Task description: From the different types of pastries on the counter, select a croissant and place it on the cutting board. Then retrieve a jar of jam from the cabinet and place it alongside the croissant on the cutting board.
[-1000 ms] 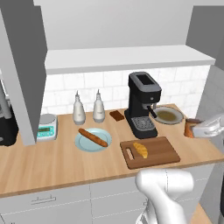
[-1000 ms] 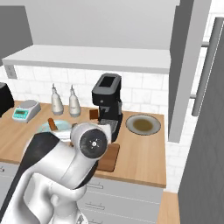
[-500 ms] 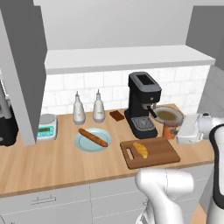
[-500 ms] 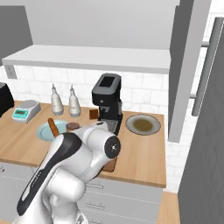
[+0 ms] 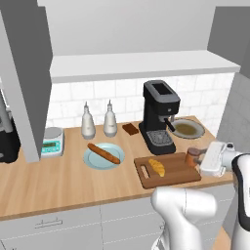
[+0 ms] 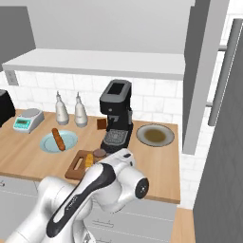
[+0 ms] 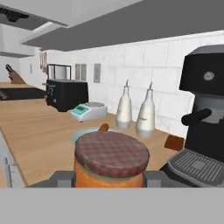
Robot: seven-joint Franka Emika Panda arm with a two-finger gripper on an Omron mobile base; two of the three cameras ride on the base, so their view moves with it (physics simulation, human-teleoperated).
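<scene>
On the left of the worktop [image 5: 58, 180] sit a small scale [image 5: 52, 141] and, just right of it, two white bottles [image 5: 98, 120] against the tiled wall. In front of them the pale blue plate [image 5: 92, 158] carries the long brown stick [image 5: 103, 153], and the dark square piece [image 5: 131, 129] lies beside the coffee machine [image 5: 158, 115]; none of these has shifted since the earlier frames. The cutting board [image 5: 171, 172] lies in front of the machine with the croissant [image 5: 156, 167] on its left half, as before. What differs is at the right: a second ago the gripper [image 5: 199, 158] was out past the worktop's right edge, half a second ago it was level with the round plate [image 5: 187, 129], and now it is at the board's right end. It is closed on the jar of jam [image 7: 110, 165], whose checked lid sits between the fingers in the hand view. Whether the jar touches the board cannot be told.
</scene>
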